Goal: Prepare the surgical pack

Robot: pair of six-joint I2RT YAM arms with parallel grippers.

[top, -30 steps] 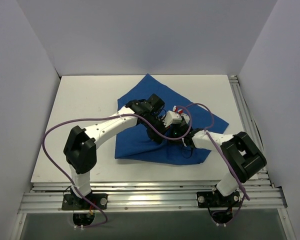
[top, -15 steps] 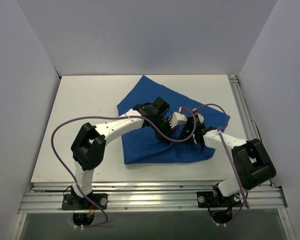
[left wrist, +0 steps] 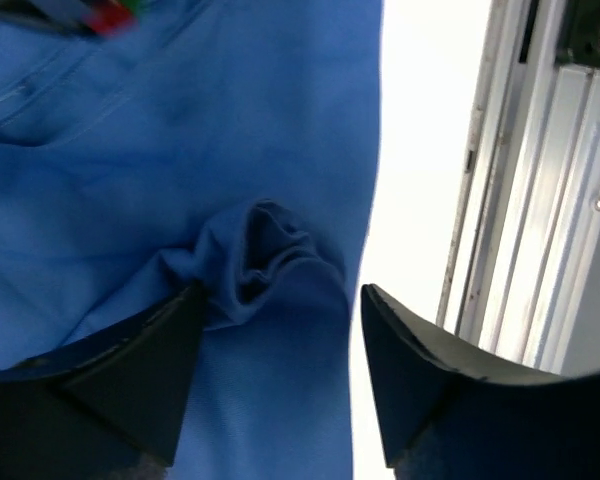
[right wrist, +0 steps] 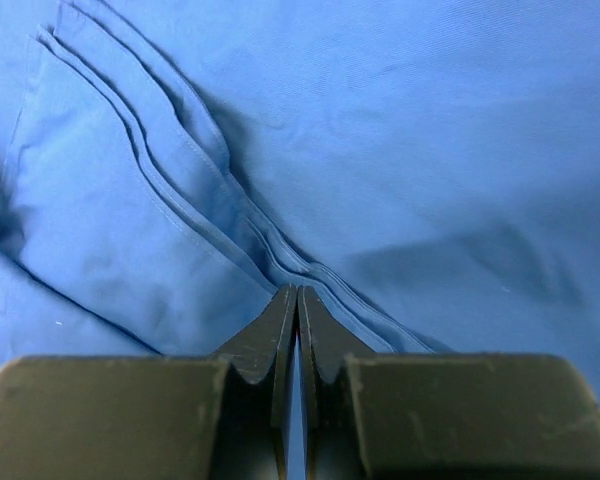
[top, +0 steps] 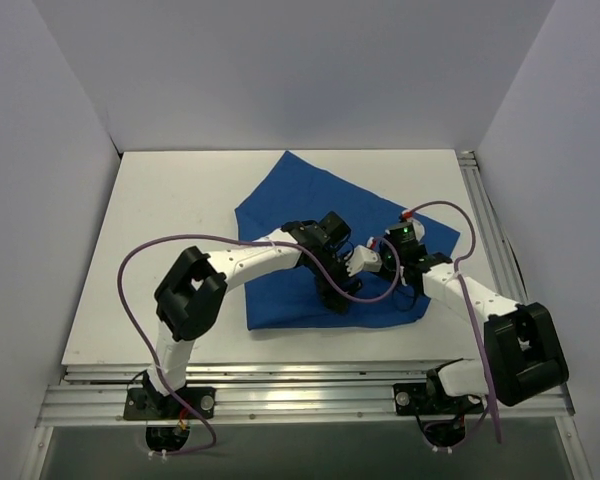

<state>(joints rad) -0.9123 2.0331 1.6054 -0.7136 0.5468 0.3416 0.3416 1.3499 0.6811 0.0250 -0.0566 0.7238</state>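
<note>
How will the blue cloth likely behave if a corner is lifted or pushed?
Probably floppy: the blue cloth bunches into a soft pucker at the open left hand. Pushed, it would likely wrinkle rather than slide whole, judging by its rippled layered hems. It looks thin, so probably light.

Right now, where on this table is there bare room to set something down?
Widest free patch: white table left of the blue cloth, to the left wall. Smaller patches at both back corners beside the cloth's far point. Crowded: centre-right, where the left arm and right arm meet over it.
</note>
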